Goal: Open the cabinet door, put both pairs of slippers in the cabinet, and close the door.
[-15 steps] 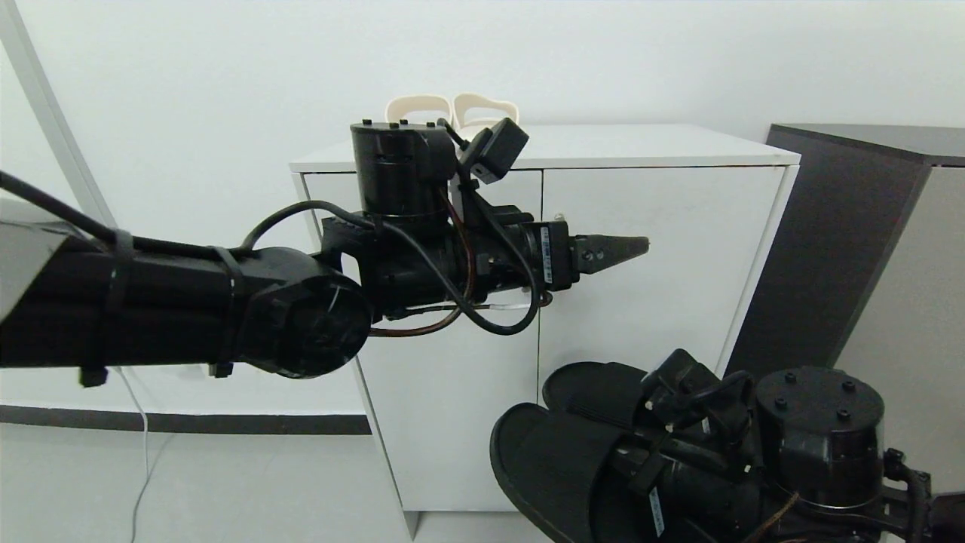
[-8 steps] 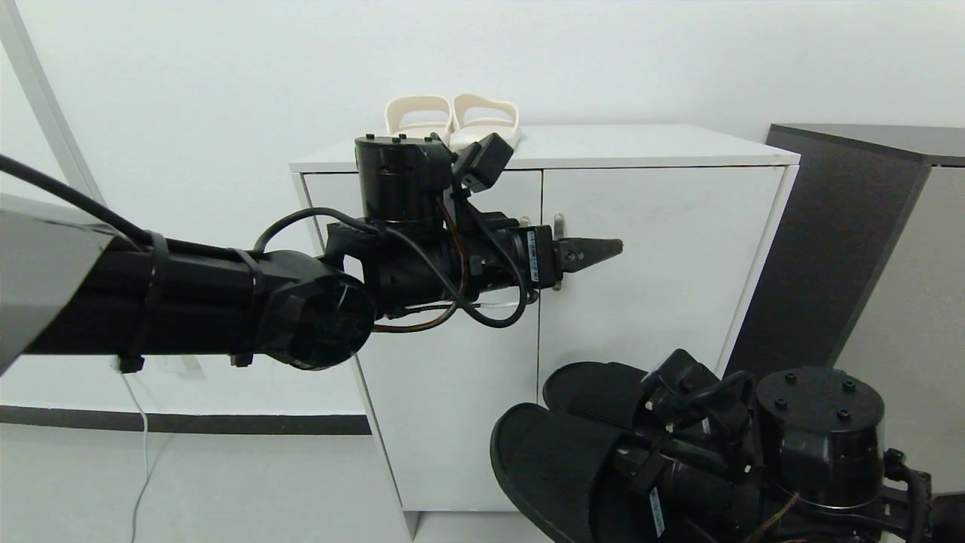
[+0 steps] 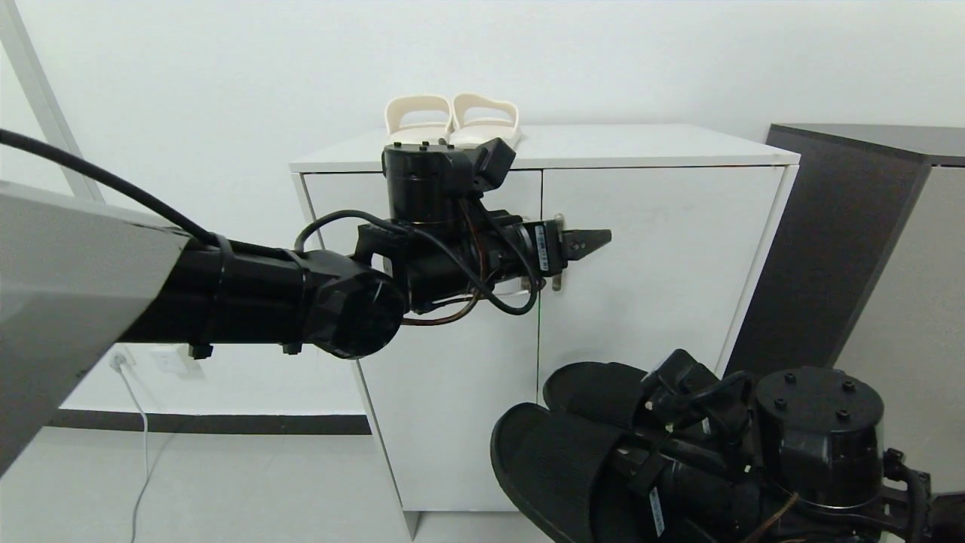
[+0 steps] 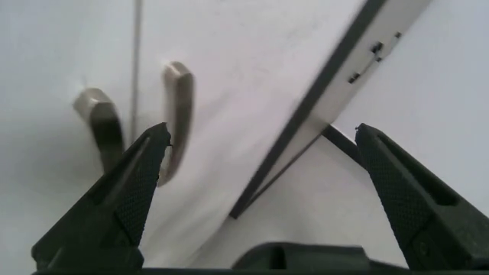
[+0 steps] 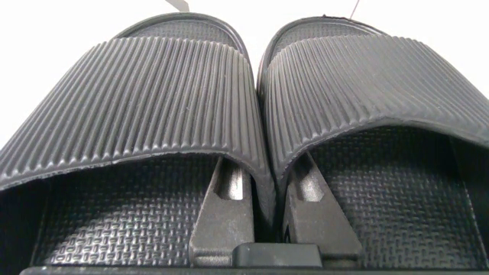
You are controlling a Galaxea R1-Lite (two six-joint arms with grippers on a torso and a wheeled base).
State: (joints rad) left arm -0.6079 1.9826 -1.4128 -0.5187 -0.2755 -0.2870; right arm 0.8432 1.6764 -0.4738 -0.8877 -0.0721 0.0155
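**Hooking the handle before the door can swing**

The white two-door cabinet [image 3: 656, 302] stands shut, so the step in hand is judged to be the opening. Nothing is stowed yet. The pair of black ribbed rubber slippers [image 3: 558, 445] hangs low in front of the right door, clear of the floor. The pair of cream open-toed slippers [image 3: 452, 117] sits on the cabinet top near its back edge.

The right gripper [image 5: 267, 206] has its fingers [image 5: 225, 210] tucked under the two straps. They are closed on the adjoining strap edges, so they carry both black slippers at once. The left gripper [image 3: 592, 241] is level with the two curved brushed-metal handles [image 4: 177, 114] that flank the centre seam. Its fingers are spread wide with nothing between them, and one fingertip is just beside a handle.

To do this well, the left gripper should bring one finger behind a single handle bar, not both bars. It should then close firmly and pull along the door's arc rather than straight back. The carried pair hangs near the right door's likely swing, so that arm may need to draw aside.
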